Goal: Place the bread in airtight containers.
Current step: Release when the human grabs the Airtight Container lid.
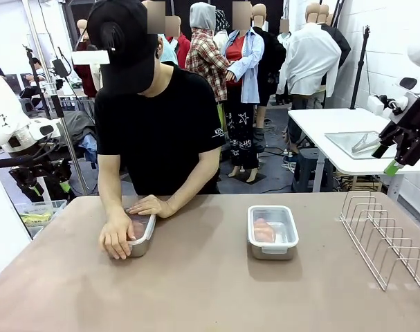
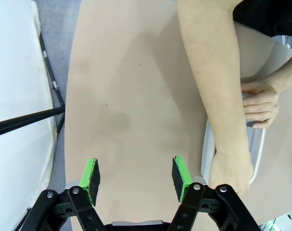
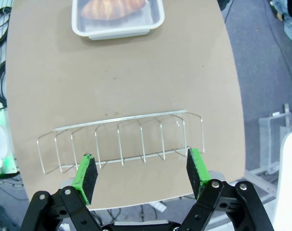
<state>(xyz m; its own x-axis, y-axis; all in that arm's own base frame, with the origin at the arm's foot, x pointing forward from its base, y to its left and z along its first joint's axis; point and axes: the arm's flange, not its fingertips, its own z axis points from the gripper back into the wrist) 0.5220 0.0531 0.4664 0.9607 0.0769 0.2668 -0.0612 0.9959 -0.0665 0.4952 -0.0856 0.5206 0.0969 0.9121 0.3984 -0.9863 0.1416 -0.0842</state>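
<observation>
**Soft rolls, hard tubs: both breads boxed**

Centre-right of the front view, one steel container [image 1: 272, 232] sat on the tan desk [image 1: 210, 290], its clear lid over a glossy, ridged roll [image 1: 263, 230]. At centre-left the person's hands [image 1: 117, 234] pressed down on the second container [image 1: 143, 235]; a reddish roll showed faintly beneath.

The rolls looked light and crushable, best cradled at the sides. The tubs seemed rigid and smooth, likely slippery, so gripping across the short walls would suit.

The left claw [image 2: 136, 178] hung spread and empty. The right claw [image 3: 142, 172] gaped empty above the wire rack [image 3: 121, 139].
</observation>
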